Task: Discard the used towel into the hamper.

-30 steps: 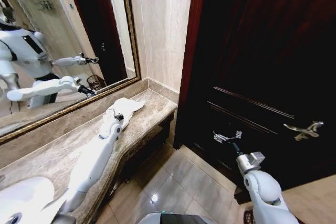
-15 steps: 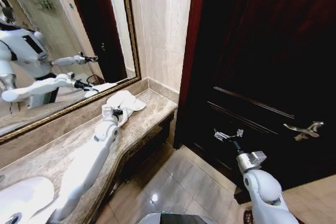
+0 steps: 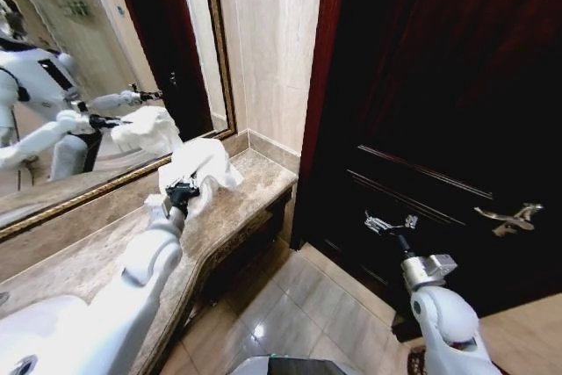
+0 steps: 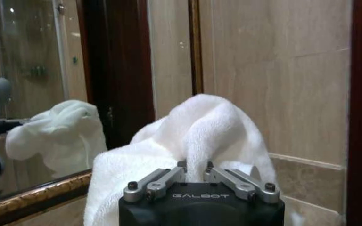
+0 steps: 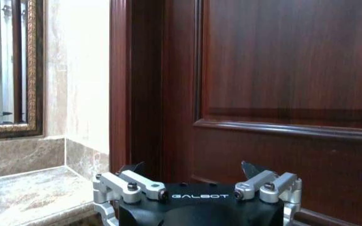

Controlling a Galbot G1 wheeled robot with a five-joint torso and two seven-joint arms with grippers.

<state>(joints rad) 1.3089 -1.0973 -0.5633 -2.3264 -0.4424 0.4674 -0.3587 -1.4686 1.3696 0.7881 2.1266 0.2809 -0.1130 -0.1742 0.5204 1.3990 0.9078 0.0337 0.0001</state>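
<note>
Head view: the left gripper (image 3: 182, 189) pinches the white towel (image 3: 200, 164) above the marble counter (image 3: 105, 248), beside the mirror (image 3: 97, 68). Right gripper (image 3: 387, 222) hangs wide open by the door (image 3: 439, 85).

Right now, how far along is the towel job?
Done: the left hand is shut on the white towel, with the bunched cloth rising above the marble counter by the mirror. In hand: the towel hangs from that grip, part of it near the counter. Left: getting it to the hamper and dropping it in. The right hand waits open by the dark door.
</note>
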